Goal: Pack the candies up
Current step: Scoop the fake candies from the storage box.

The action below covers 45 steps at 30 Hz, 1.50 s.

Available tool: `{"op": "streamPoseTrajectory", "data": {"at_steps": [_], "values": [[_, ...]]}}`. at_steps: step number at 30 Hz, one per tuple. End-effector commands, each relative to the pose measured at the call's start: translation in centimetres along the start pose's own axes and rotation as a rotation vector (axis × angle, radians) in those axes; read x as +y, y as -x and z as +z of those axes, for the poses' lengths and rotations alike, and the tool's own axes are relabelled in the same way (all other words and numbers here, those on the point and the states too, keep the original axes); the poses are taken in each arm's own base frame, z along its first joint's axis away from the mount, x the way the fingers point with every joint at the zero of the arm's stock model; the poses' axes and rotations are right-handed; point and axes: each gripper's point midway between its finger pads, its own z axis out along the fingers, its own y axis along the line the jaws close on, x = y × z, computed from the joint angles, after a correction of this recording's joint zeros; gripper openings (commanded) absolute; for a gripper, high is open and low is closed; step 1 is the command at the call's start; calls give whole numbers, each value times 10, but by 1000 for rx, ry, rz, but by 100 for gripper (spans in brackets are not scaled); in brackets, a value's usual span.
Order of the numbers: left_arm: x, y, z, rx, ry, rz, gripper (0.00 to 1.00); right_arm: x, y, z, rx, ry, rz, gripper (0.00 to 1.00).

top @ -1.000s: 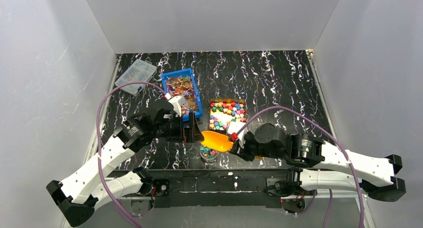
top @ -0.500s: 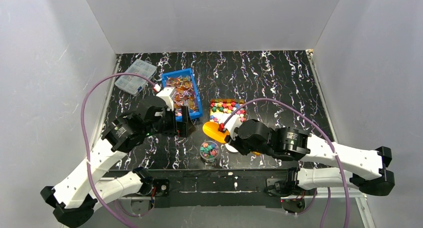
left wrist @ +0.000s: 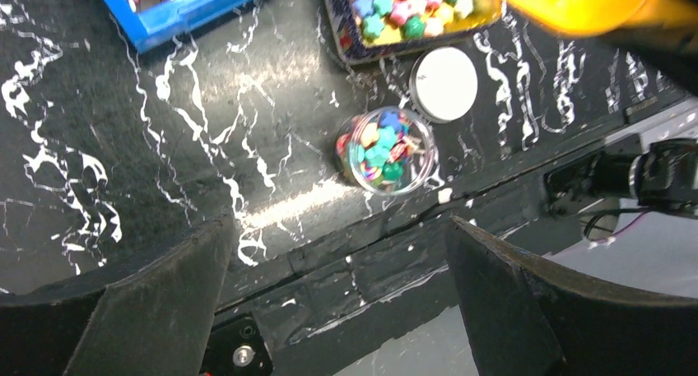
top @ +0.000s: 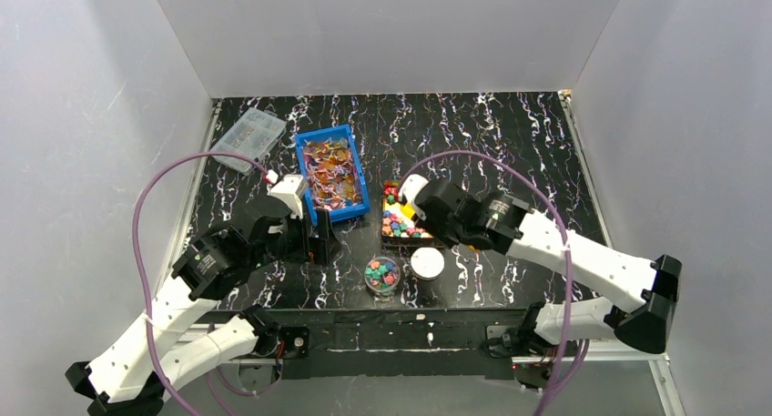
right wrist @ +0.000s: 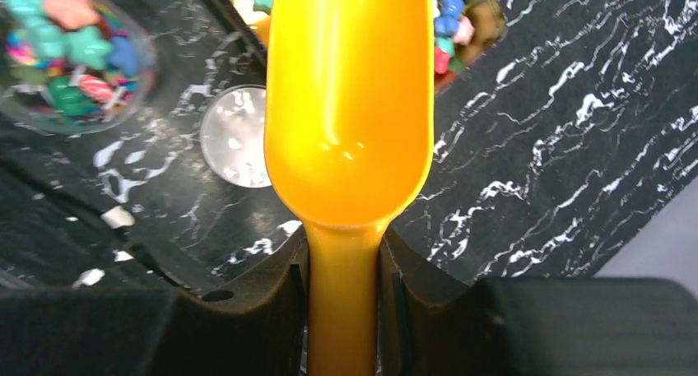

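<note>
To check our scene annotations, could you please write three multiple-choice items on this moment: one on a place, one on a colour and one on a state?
1. Where is the white lid?
A. screwed on the jar
B. on the table beside the jar
C. inside the jar

2. What colour is the scoop?
A. green
B. white
C. orange

3. What is the right gripper doing?
A. shut on the scoop's handle
B. open and empty
C. shut on the lid

Answers:
1 B: the left wrist view shows the lid lying flat on the table next to the open jar.
2 C: the right wrist view shows the scoop is orange.
3 A: both fingers press against the handle in the right wrist view.
</note>
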Motion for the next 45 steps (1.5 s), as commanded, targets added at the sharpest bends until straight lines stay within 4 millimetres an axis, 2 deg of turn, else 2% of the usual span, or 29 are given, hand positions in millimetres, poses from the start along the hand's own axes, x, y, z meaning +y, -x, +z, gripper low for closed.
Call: {"op": "streamPoseTrajectory", "data": {"at_steps": [1, 11, 22, 36, 45], "values": [[5, -18, 6, 23, -16, 27, 99, -27, 10, 5, 23, 6, -62, 1], [8, -40, 19, 49, -68, 83, 99, -52, 3, 33, 141, 43, -297, 1], [5, -55, 25, 75, -119, 103, 99, -67, -18, 65, 297, 79, -484, 1], [9, -55, 24, 60, -107, 106, 99, -62, -33, 97, 372, 171, -656, 1], [12, -54, 23, 53, -95, 106, 99, -45, -37, 110, 359, 265, -684, 1]]}}
